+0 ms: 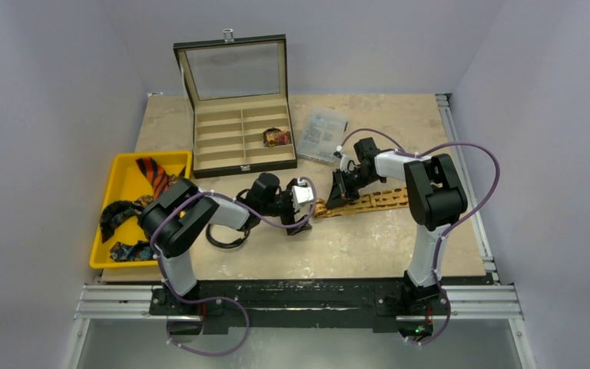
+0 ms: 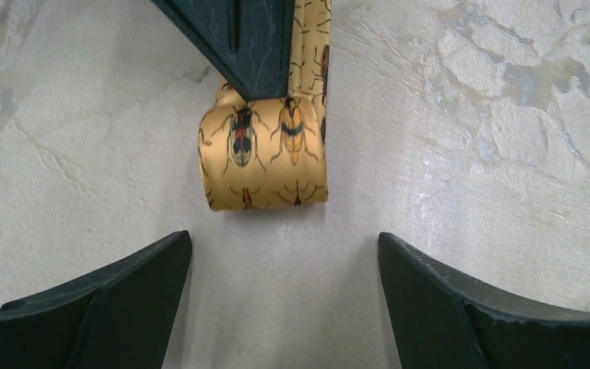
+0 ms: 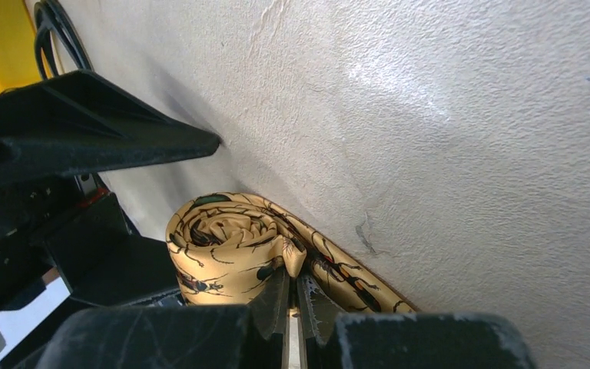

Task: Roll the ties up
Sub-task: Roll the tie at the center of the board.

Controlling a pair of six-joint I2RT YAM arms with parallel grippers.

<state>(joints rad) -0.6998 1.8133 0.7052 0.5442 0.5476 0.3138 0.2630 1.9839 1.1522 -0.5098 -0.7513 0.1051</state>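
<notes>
A tan-gold tie (image 1: 369, 201) printed with dark beetles lies across the table, its left end rolled into a small coil (image 2: 265, 161). In the right wrist view the coil (image 3: 223, 246) shows as a spiral. My right gripper (image 3: 290, 280) is shut, pinching a fold of the tie right beside the coil; one of its dark fingers (image 2: 238, 38) presses down just behind the roll. My left gripper (image 2: 283, 238) is open, its two fingers apart on bare table a short way in front of the coil, touching nothing. From above, the left gripper (image 1: 309, 211) and right gripper (image 1: 336, 196) meet at the tie's left end.
A yellow tray (image 1: 127, 181) at the left holds an orange black-striped tie (image 1: 154, 175) and dark multicoloured ties (image 1: 119, 211). An open compartment box (image 1: 238, 138) at the back holds one rolled tie (image 1: 277, 137). A clear plastic case (image 1: 324, 132) lies beside it. A black cable loop (image 1: 227, 234) lies under the left arm.
</notes>
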